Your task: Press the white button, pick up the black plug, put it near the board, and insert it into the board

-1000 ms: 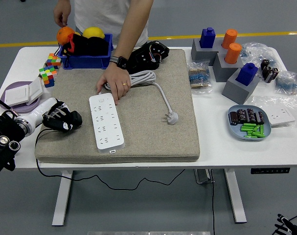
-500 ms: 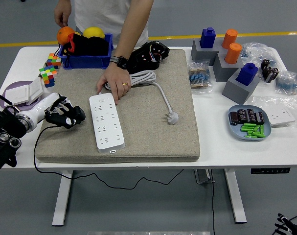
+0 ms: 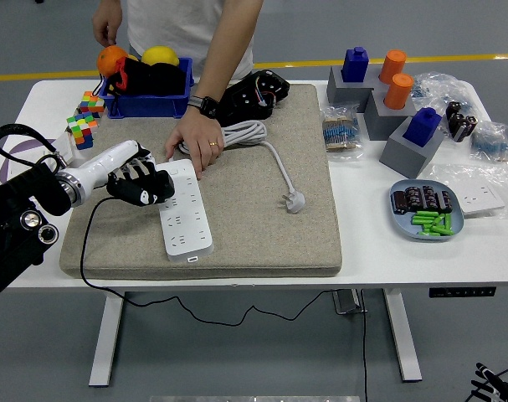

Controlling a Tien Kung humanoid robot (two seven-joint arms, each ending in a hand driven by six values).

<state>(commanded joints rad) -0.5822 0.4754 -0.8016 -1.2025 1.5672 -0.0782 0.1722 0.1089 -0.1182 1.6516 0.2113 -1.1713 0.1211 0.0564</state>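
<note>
The white power strip (image 3: 184, 211) lies lengthwise on the grey felt mat (image 3: 262, 226). Its white cord (image 3: 241, 132) is coiled at the far end and ends in a white plug (image 3: 295, 201). My left hand (image 3: 141, 185) hovers at the strip's left edge near its far half, fingers curled on a black plug. The plug is hard to tell from the black fingers. Its black cable (image 3: 84, 251) trails from the hand over the mat and off the table's front. A person's hand (image 3: 199, 142) rests on the strip's far end.
At the back left stand a blue bin (image 3: 149, 94) with balls and colourful cubes (image 3: 85, 117). A black device (image 3: 254, 95) sits at the mat's far edge. On the right are grey blocks with pegs (image 3: 411, 138), a plate of batteries (image 3: 427, 209) and a white socket panel (image 3: 481, 198).
My left hand has moved right and farther in across the mat, from beside the strip to its left edge, dragging the black cable along. The person's hand has stayed put.
</note>
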